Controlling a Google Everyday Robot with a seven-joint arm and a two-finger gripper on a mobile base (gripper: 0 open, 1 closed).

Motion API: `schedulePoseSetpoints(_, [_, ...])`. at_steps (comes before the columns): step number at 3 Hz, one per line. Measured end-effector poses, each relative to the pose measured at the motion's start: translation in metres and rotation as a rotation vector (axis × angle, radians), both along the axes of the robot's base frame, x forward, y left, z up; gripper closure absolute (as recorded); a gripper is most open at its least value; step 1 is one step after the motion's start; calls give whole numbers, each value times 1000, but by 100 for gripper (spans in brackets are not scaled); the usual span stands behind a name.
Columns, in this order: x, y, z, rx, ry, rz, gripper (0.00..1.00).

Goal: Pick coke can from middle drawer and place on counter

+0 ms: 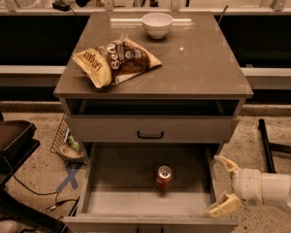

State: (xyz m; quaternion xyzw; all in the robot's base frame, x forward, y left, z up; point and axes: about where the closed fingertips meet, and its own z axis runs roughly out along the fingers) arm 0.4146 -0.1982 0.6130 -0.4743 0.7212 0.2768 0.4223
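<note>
The coke can [163, 177] stands upright on the grey floor of the open middle drawer [111, 198], right of centre. My gripper [222, 185] comes in from the right at the drawer's right wall, fingers spread open and empty, pointing left toward the can, still several hand's widths from it. The counter [203, 62] is the glossy grey-brown top of the cabinet above.
A chip bag [114, 61] lies on the counter's left front and a white bowl [157, 24] at its back. A closed drawer front with a black handle [150, 135] sits above the open drawer. A black stand [9, 149] and cables are on the floor at left.
</note>
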Motion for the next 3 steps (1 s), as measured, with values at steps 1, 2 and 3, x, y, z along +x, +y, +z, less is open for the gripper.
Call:
schedulePoseSetpoints(1, [14, 2, -39, 14, -1, -10, 0])
schedulePoseSetpoints(2, [29, 16, -86, 43, -19, -16, 0])
schedulePoseSetpoints(3, [29, 16, -86, 43, -19, -15, 0])
